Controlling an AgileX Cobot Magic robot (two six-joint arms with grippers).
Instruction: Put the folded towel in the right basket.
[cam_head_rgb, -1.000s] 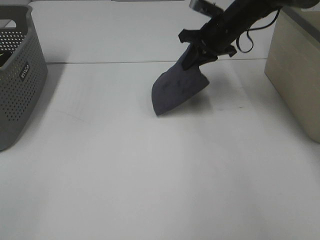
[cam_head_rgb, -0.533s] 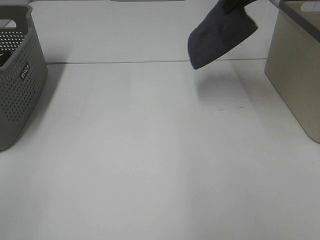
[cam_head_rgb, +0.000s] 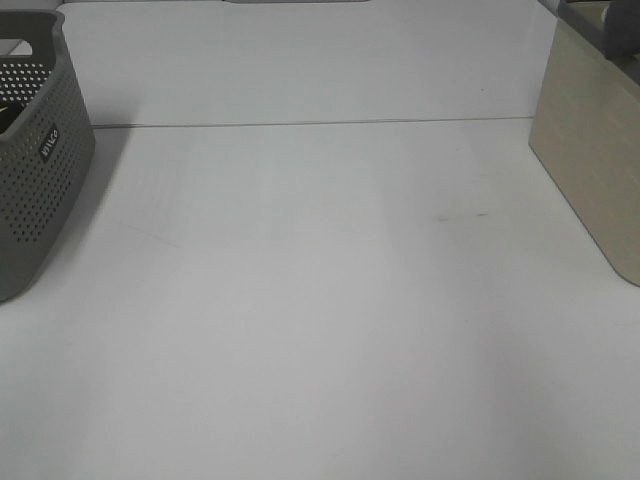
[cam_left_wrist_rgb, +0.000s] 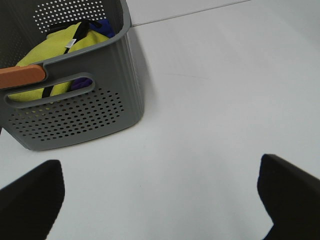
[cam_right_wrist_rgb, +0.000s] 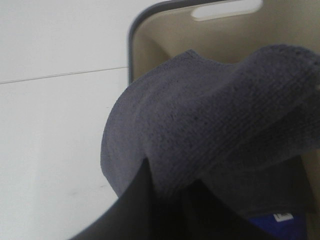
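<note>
The folded towel (cam_right_wrist_rgb: 210, 115) is dark grey-blue and shows in the right wrist view and, in part, in the exterior high view. My right gripper (cam_right_wrist_rgb: 167, 205) is shut on it and holds it hanging at the open top of the right basket (cam_right_wrist_rgb: 150, 30), a beige bin with a grey rim. In the exterior high view the right basket (cam_head_rgb: 590, 160) stands at the right edge, part of the towel shows at the top right corner, and both arms are out of frame. My left gripper (cam_left_wrist_rgb: 160, 200) is open and empty above the table, near the left basket.
The grey perforated left basket (cam_head_rgb: 40, 150) stands at the far left. In the left wrist view this basket (cam_left_wrist_rgb: 75, 115) holds a yellow cloth (cam_left_wrist_rgb: 55, 50) and has an orange handle grip (cam_left_wrist_rgb: 20, 76). Something blue (cam_right_wrist_rgb: 270, 222) lies inside the right basket.
My right gripper has lifted the towel off the table, up and to the right, mostly out of the exterior high view. The left basket has not moved.
</note>
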